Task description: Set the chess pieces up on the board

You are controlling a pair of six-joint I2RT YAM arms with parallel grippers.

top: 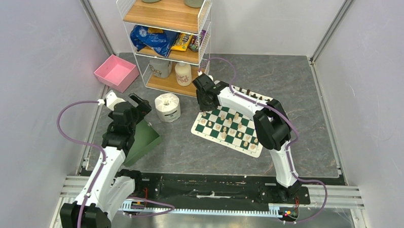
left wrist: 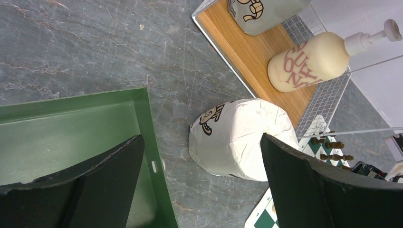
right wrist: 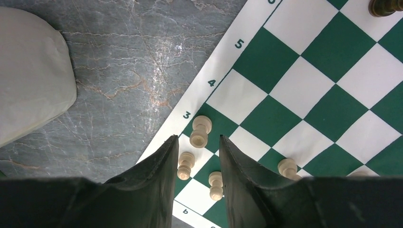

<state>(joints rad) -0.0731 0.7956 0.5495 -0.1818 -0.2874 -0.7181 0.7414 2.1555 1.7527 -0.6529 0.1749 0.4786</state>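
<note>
The green and white board (top: 197, 129) lies right of centre on the table. Several cream chess pieces (top: 223, 132) stand scattered on its near squares, and dark pieces (top: 249, 93) line its far edge. My right gripper (top: 206, 105) hangs over the board's left corner. In the right wrist view its jaws (right wrist: 198, 138) stand a little apart over the border (right wrist: 223, 61), gripping nothing. One cream piece (right wrist: 200, 130) stands just beyond the tips, and two more (right wrist: 184, 165) show below the gap. My left gripper (left wrist: 202, 140) is wide open and empty, above the green bin's rim.
A green bin (top: 143, 137) sits under the left arm, with a wrapped toilet roll (top: 167, 106) between it and the board. A wire shelf rack (top: 167, 36) with bottles and snacks stands at the back. A pink bin (top: 115, 72) lies to its left.
</note>
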